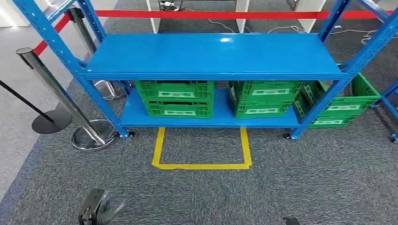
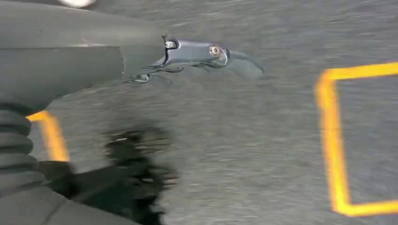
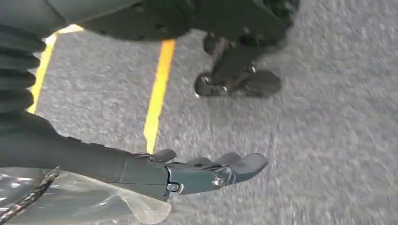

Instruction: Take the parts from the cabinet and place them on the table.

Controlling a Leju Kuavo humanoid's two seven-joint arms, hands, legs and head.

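The blue cabinet point(image 1: 216, 54) stands ahead of me, its upper shelf bare. Two stacks of green crates point(image 1: 176, 98) point(image 1: 265, 98) sit side by side on its lower shelf; what they contain is hidden. My left hand point(image 1: 96, 208) hangs low over the carpet at the lower left. In the left wrist view the left hand point(image 2: 117, 61) has its thumb stretched out, its dark fingers blurred, and nothing in it. My right hand point(image 3: 197, 173) hangs over the carpet too, and a clear plastic covering point(image 3: 80, 199) with a dark cord lies beside its wrist; the hand is empty. A dark tip of the right hand point(image 1: 291, 221) shows at the bottom edge.
More green crates stand stacked beside the cabinet's right post. Yellow floor tape point(image 1: 202, 165) marks a square in front of the cabinet. Chrome stanchions point(image 1: 61, 96) with round bases stand to the left, and a red belt point(image 1: 225, 15) runs behind. Grey carpet lies between me and the shelf.
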